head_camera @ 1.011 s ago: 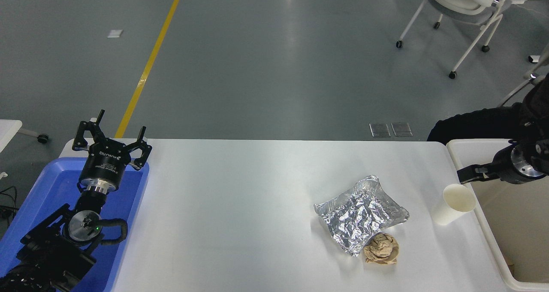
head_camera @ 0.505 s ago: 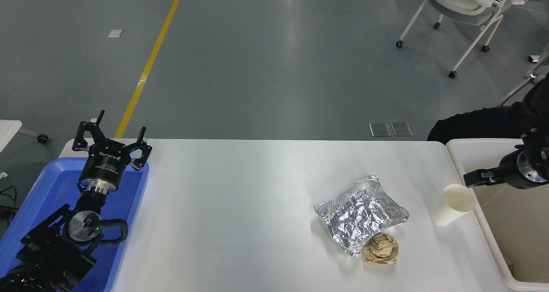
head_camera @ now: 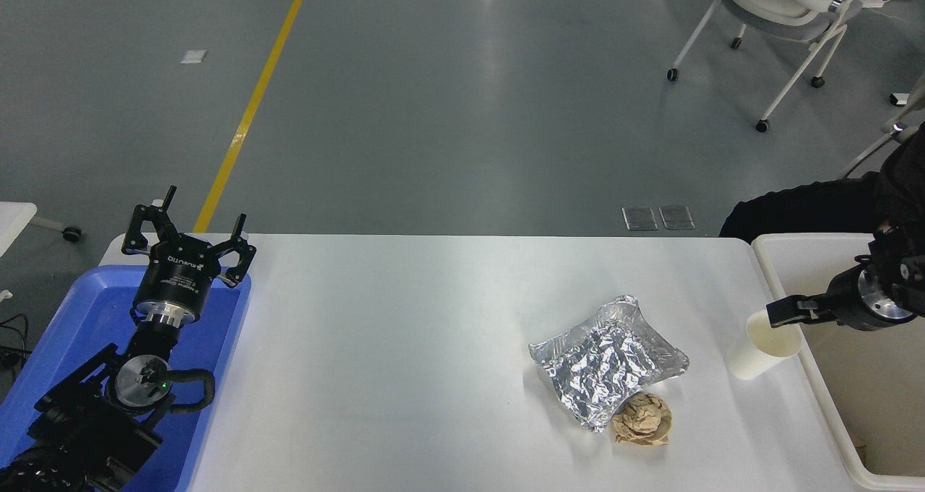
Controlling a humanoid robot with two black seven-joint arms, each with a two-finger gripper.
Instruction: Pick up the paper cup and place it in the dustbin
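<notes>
Paper cup [head_camera: 766,347]: you're looking at it standing upright, mouth up, hugging the table [head_camera: 433,318] right edge, just beside the dustbin [head_camera: 816,391].
Room: wide bare table is lying left of the foil tray [head_camera: 608,360].
Right gripper [head_camera: 784,311]: it's hovering at the cup's rim, fingers' state can't tell, arm cut off.
Left gripper [head_camera: 189,235]: fingers are spread, parked over the blue tray [head_camera: 79,318].

left arm [head_camera: 108,398]: black, looped cable, green light | left gripper [head_camera: 189,240]: black, silver collar, white lettering, black jaws

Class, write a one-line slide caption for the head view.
Right claw reaches the paper cup's rim beside the dustbin; left claw waits over the blue tray.
</notes>
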